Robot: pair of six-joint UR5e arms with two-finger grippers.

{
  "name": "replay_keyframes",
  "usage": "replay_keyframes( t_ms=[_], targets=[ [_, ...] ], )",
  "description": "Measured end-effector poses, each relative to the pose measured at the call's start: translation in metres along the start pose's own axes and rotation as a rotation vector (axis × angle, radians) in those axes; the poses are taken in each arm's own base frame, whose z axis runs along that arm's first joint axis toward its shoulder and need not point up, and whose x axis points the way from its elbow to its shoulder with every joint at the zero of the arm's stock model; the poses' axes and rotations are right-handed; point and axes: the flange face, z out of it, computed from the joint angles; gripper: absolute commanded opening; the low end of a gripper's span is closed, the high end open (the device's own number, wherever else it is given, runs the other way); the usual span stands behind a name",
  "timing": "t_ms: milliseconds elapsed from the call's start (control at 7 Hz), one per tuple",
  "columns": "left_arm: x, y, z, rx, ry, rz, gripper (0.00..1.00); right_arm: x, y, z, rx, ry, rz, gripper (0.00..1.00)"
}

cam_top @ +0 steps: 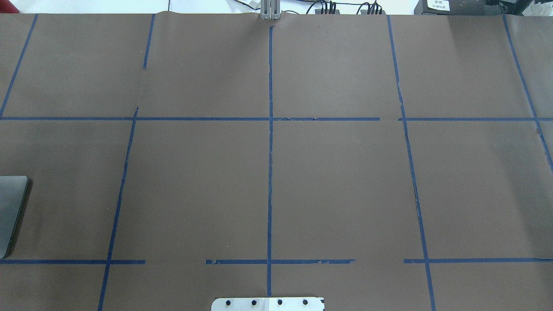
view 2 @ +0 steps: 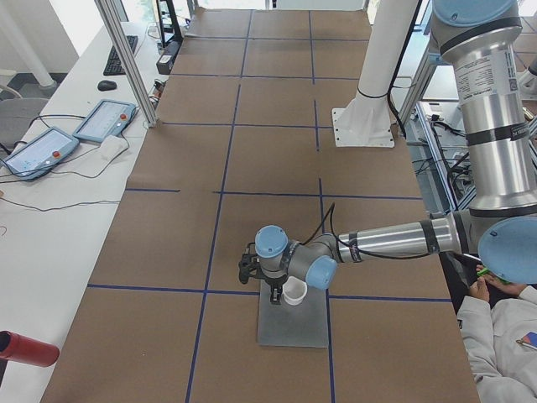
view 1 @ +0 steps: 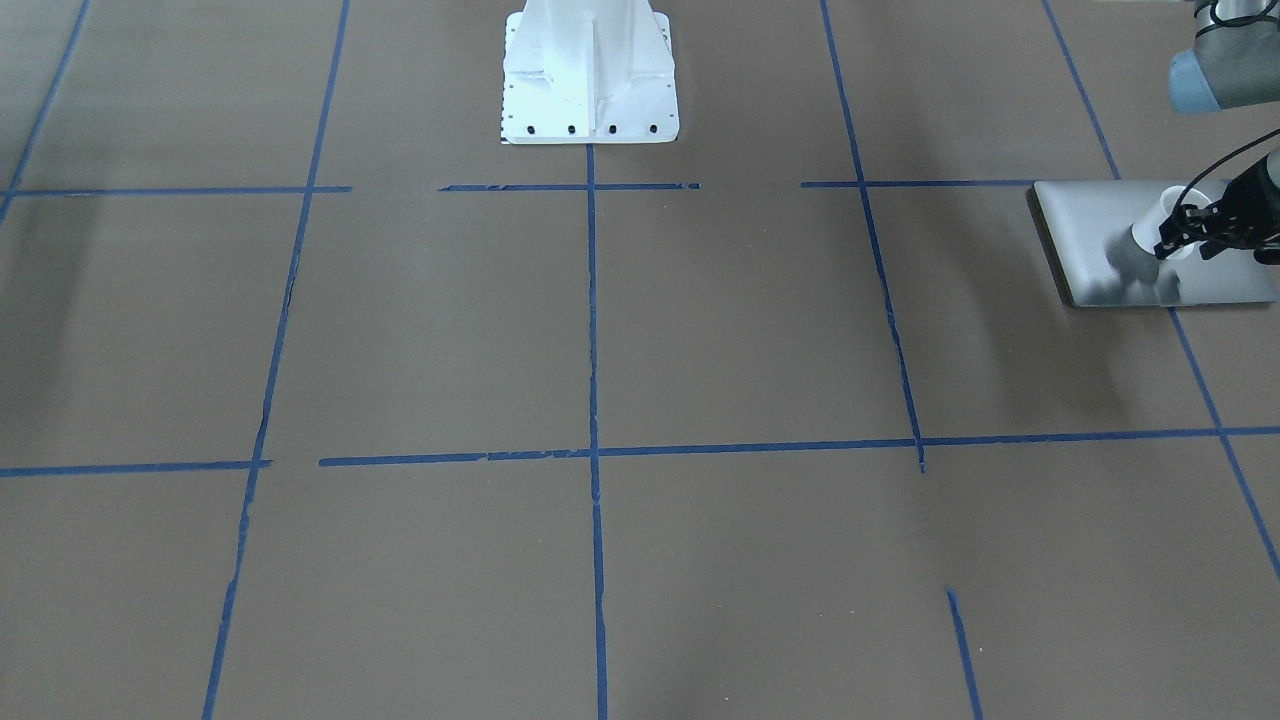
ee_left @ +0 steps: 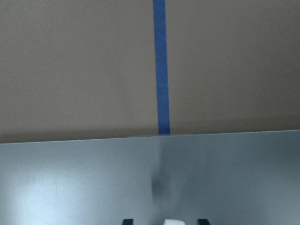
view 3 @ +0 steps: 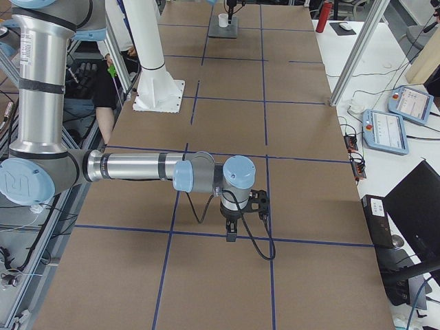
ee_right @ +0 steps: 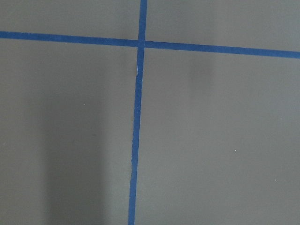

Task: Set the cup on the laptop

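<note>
The silver-grey laptop (view 1: 1090, 215) lies flat at the table's end on my left side; only its corner shows in the overhead view (cam_top: 11, 207). The small white cup (view 1: 1160, 222) stands upright over the lid, its shadow close beside it; I cannot tell whether it touches. My left gripper (view 1: 1182, 232) is opening at the cup. In the exterior left view the cup (view 2: 294, 291) is over the laptop's (view 2: 294, 323) far part. The left wrist view shows the lid (ee_left: 93, 183) and the cup's edge (ee_left: 172, 221) between two fingertips (ee_left: 127, 221). My right gripper (view 3: 232, 236) hangs over bare table; I cannot tell its state.
The white robot pedestal (view 1: 590, 75) stands at the table's middle rear edge. Blue tape lines grid the brown table (cam_top: 337, 181). A red cylinder (view 2: 25, 348) and teach pendants (view 2: 105, 120) lie on the side bench. A person (view 2: 503, 332) sits near the left arm's base.
</note>
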Motion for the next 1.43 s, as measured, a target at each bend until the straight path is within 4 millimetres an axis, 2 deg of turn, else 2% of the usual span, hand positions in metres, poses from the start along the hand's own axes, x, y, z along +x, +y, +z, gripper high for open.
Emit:
replay_keyframes(
  t_ms=[286, 429, 571, 714, 1000, 1143, 1286, 1429],
  targets=[
    [0.010, -0.006, -0.009, 0.013, 0.016, 0.012, 0.99, 0.000, 0.000, 0.000, 0.000, 0.000, 0.000, 1.00],
    [0.020, -0.011, -0.024, 0.040, 0.033, 0.024, 0.99, 0.000, 0.000, 0.000, 0.000, 0.000, 0.000, 1.00],
    [0.019, -0.016, -0.045, 0.084, 0.045, 0.038, 0.99, 0.000, 0.000, 0.000, 0.000, 0.000, 0.000, 1.00],
    [0.003, -0.019, -0.070, 0.130, 0.041, 0.054, 0.99, 0.000, 0.000, 0.000, 0.000, 0.000, 0.000, 1.00],
    [-0.053, -0.018, -0.116, 0.149, -0.004, 0.051, 1.00, 0.000, 0.000, 0.000, 0.000, 0.000, 0.000, 1.00],
    [-0.074, -0.022, -0.137, 0.133, -0.020, 0.046, 1.00, 0.000, 0.000, 0.000, 0.000, 0.000, 0.000, 1.00],
    [-0.085, -0.024, -0.149, 0.118, -0.023, 0.053, 1.00, 0.000, 0.000, 0.000, 0.000, 0.000, 0.000, 1.00],
    [-0.089, -0.023, -0.153, 0.112, -0.020, 0.059, 1.00, 0.000, 0.000, 0.000, 0.000, 0.000, 0.000, 1.00]
  ],
)
